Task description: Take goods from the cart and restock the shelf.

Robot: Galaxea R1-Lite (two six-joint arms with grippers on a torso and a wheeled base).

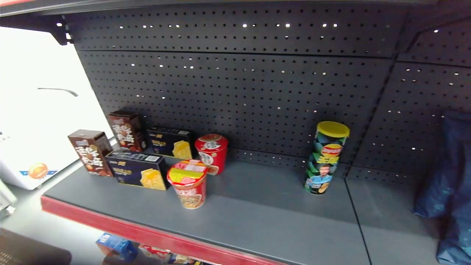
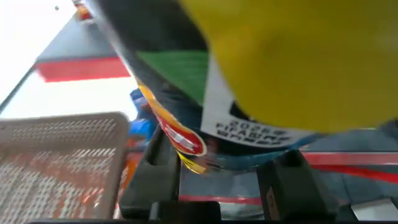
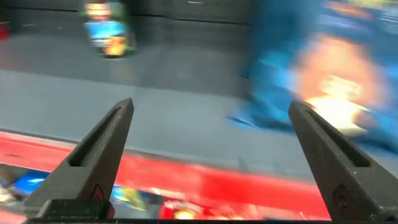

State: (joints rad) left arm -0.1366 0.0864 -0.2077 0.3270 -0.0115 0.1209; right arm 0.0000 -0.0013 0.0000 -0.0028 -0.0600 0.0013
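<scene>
On the head camera I count two brown boxes point(image 1: 91, 151), two dark boxes point(image 1: 140, 170) and two noodle cups point(image 1: 189, 183). They stand in pairs, one behind the other, with their fronts facing out, which I take for tidy restocking. One standing can point(image 1: 325, 158) is upright and alone on the shelf point(image 1: 257, 217), with room beside it that I judge is meant for more. The blue bags point(image 1: 449, 176) overlap too much to count.

On the left wrist camera, my left pincer point(image 2: 221, 180) is pinching a held can point(image 2: 249, 93), its yellow lid closest to the lens. That makes two cans in all. The cart basket point(image 2: 62, 162) lies just beside the pincer, and the shelf's red edge is beyond it.

On the right wrist camera, my right pincer point(image 3: 217, 155) is spread wide with nothing in it. The shelf lies straight ahead of the pincer. The standing can and a blue bag are farther beyond the fingertips, one to each side.
</scene>
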